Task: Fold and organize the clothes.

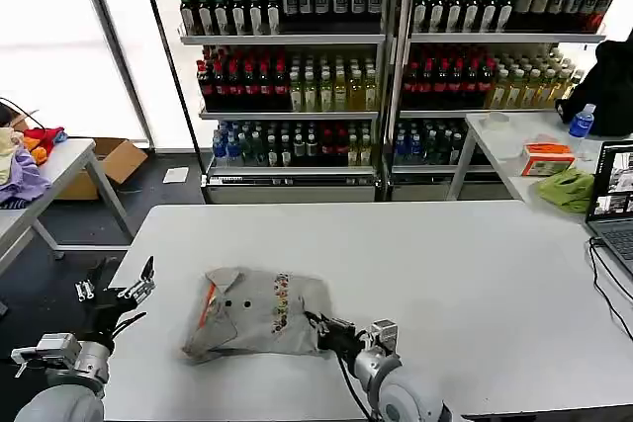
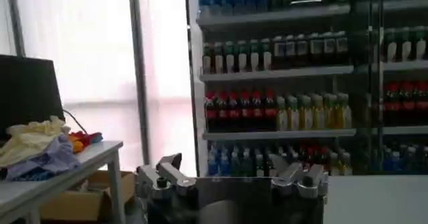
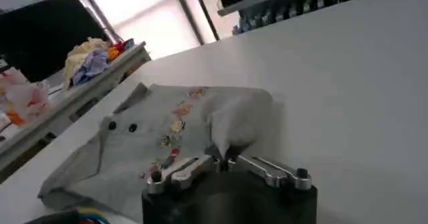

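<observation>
the shirt lay at ten o'clock from the nearer right gripper, which pinched its hem; left gripper hovered wide off the surface.

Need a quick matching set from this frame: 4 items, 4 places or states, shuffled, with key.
Items:
1. grey shirt
2. left gripper
3. right gripper
4. lime-green cloth

Places or states:
A. on the side table near the laptop
B. at the shirt's near right edge
C. folded on the white table
D. open, raised off the table's left edge

Pairs: 1-C, 2-D, 3-B, 4-A
</observation>
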Available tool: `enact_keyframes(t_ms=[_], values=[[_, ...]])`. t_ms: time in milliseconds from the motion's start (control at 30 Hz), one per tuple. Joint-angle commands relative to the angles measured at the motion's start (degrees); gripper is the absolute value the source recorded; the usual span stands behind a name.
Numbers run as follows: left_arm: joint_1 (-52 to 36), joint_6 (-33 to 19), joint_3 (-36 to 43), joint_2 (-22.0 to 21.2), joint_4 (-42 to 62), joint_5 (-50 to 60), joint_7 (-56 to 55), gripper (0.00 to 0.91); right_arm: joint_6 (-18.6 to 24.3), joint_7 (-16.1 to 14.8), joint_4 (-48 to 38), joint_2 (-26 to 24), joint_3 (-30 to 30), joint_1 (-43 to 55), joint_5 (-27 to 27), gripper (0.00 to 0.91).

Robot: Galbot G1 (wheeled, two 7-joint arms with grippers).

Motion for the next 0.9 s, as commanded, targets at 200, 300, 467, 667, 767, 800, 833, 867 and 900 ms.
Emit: enact_keyframes(t_ms=[200, 300, 467, 667, 767, 800, 833, 867, 900], values=[[0.20, -0.10, -0.25, -0.06, 0.38, -0.45, 0.18, 0.907, -8.09, -2.38, 5.38, -10.02, 16.02, -5.45, -4.61, 0.000], [0.05, 0.27, 0.22, -0.14, 0.35, -1.40, 0.06, 0.907, -8.07, -4.63, 5.21, -12.80, 18.91, -7.17, -7.59, 0.000], [-0.55, 0.90, 1.13, -0.40, 0.14, -2.86, -0.28, 0.907, -6.51, -3.02, 4.81, -13.74, 21.15, -7.88, -8.34, 0.000], [-0.62, 1.20, 1.73, -0.37, -0.49, -2.97, -0.48, 0.907, -5.67, -4.10, 6.62, -12.76, 21.21, -8.40, -9.87, 0.907], [-0.37, 1.27, 1.44, -0.17, -1.04, -3.32, -0.47, 0.907, -5.76, -4.99, 8.16, -13.44, 23.52, -9.73, -9.44, 0.907], [-0.19, 1.29, 1.28, -0.05, -1.19, -3.44, -0.44, 0.907, -4.77, -3.88, 9.57, -13.75, 24.31, -10.49, -9.71, 0.907], [0.04, 1.24, 1.14, -0.02, -1.25, -3.42, -0.37, 0.907, -4.84, -3.56, 10.48, -13.15, 25.50, -10.97, -9.96, 0.907], [0.19, 1.21, 0.94, -0.03, -1.27, -3.52, -0.36, 0.907, -4.95, -2.78, 11.23, -13.08, 26.05, -11.15, -9.58, 0.907], [0.37, 1.22, 0.85, -0.05, -1.43, -3.71, -0.39, 0.907, -4.87, -2.57, 11.53, -13.08, 26.20, -11.17, -9.56, 0.907]])
